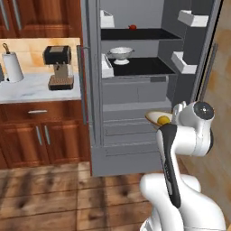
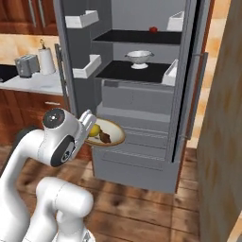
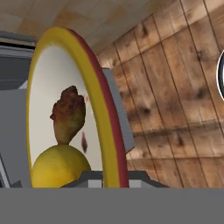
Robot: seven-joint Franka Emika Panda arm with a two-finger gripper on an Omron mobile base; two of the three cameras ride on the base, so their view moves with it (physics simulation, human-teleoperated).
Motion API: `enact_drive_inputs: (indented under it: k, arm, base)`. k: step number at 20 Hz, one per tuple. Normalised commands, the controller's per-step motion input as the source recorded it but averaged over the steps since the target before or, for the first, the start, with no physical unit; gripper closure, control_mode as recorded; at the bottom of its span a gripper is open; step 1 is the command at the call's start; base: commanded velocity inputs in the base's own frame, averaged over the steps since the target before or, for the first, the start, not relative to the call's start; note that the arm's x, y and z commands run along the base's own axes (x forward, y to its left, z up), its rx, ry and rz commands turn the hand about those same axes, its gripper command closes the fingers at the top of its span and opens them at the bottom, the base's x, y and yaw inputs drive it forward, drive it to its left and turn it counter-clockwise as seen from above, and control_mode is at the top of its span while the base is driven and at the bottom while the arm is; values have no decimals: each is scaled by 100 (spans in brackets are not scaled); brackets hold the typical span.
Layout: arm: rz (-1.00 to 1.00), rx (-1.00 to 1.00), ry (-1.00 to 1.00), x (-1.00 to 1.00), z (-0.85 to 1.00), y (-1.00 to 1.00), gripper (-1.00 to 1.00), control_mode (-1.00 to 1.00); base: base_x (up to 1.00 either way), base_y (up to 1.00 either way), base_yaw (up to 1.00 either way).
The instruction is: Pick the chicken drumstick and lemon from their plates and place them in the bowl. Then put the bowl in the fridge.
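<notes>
The tan bowl (image 2: 113, 137) hangs level in front of the open fridge (image 2: 137, 101), at the height of its lower drawers. My gripper (image 2: 88, 123) is shut on the bowl's near rim. In the bowl lie the yellow lemon (image 2: 94, 130) and the brown chicken drumstick (image 2: 104, 137). The left base view has the bowl (image 1: 152, 117) and lemon (image 1: 163, 120) peeking out beside the hand, and the fridge (image 1: 135, 94) behind. Seen edge-on in the hand view, the bowl (image 3: 94, 87) holds the lemon (image 3: 59, 168) and drumstick (image 3: 68, 114). The plates are out of view.
A metal colander (image 2: 139, 58) stands on the fridge's middle shelf, and a small red fruit (image 2: 153, 30) on the shelf above. Both fridge doors stand open with white bins (image 2: 86, 67). A counter with a coffee machine (image 1: 58, 67) is at the left. A tan stone-tiled wall (image 2: 222, 142) stands at the right.
</notes>
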Motion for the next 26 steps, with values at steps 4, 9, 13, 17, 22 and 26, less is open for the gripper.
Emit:
enact_drive_inputs:
  k: [4,9,13,17,22,26]
  arm:
    - [0,0,0,0,0,0,100,100]
    - [0,0,0,0,0,0,100,100]
    - [0,0,0,0,0,0,100,100]
    - [0,0,0,0,0,0,100,100]
    - [0,0,0,0,0,0,100,100]
    - [0,0,0,0,0,0,100,100]
  base:
    - [72,-45,10]
    - [68,-45,12]
    - [61,-40,14]
    - [62,-34,11]
    - [55,-19,0]
    - [49,-14,0]
